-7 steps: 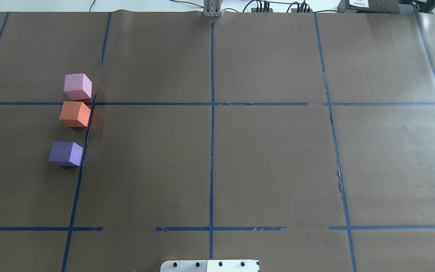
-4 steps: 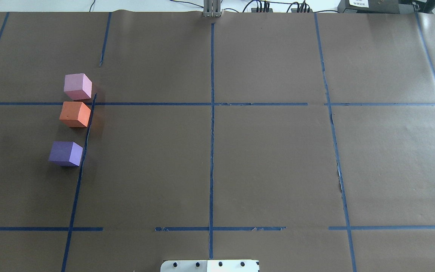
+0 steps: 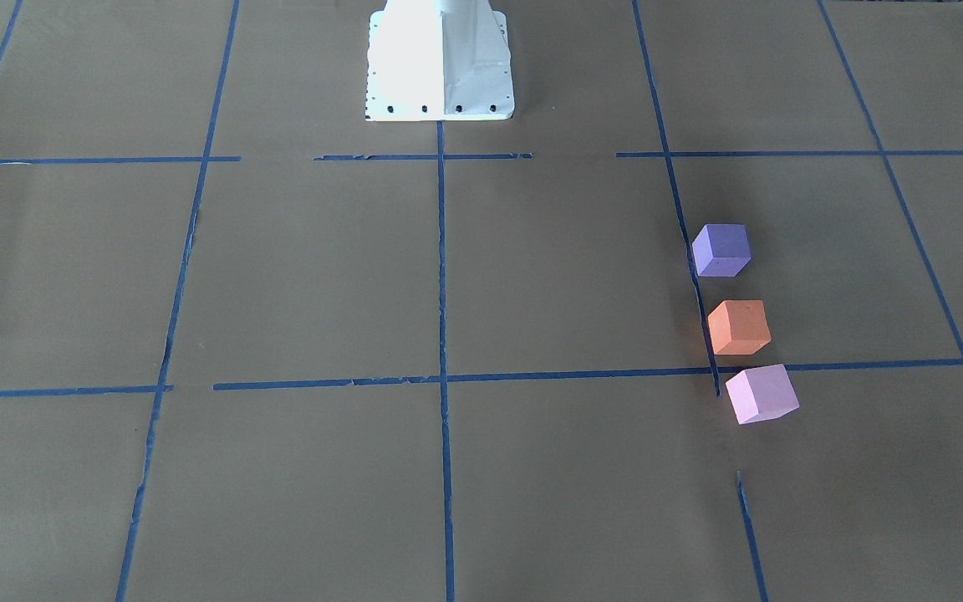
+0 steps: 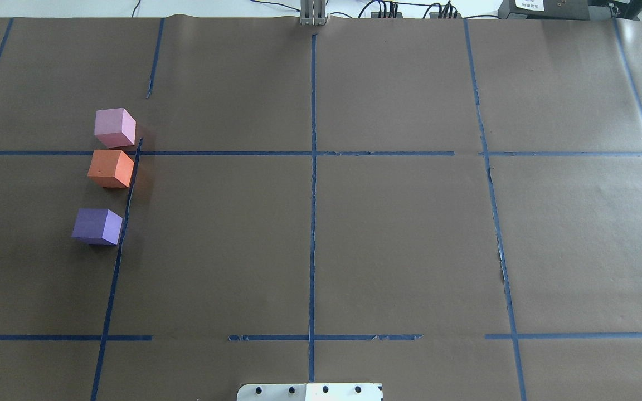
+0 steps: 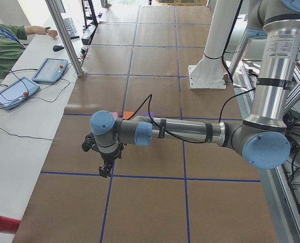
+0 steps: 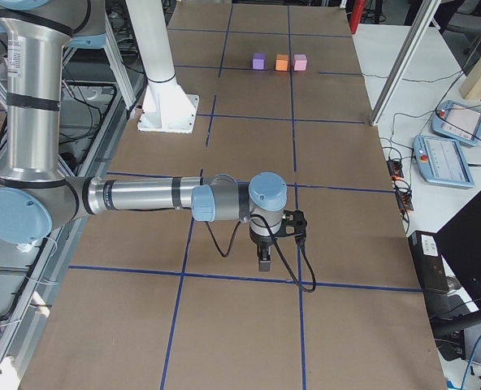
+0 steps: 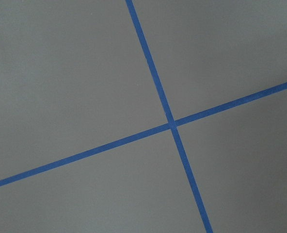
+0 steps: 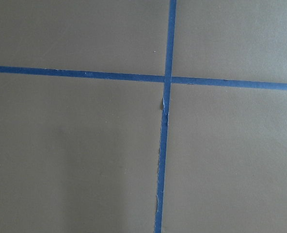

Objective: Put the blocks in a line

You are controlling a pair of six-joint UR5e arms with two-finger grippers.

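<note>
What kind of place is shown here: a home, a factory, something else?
Probably a robotics lab. The table is covered in brown paper with a blue tape grid, and teach pendants lie near an operator.

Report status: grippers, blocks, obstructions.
Left gripper, right gripper: clear of blocks, left open, right state unclear. Pink block, orange block, purple block: rough line along tape, purple spaced off. No obstacle seen.

An orange block (image 4: 110,168), a violet-purple block (image 4: 97,226) and a pink-lilac block (image 4: 115,127) on brown paper (image 4: 399,239) gridded with blue tape (image 4: 313,223).
</note>
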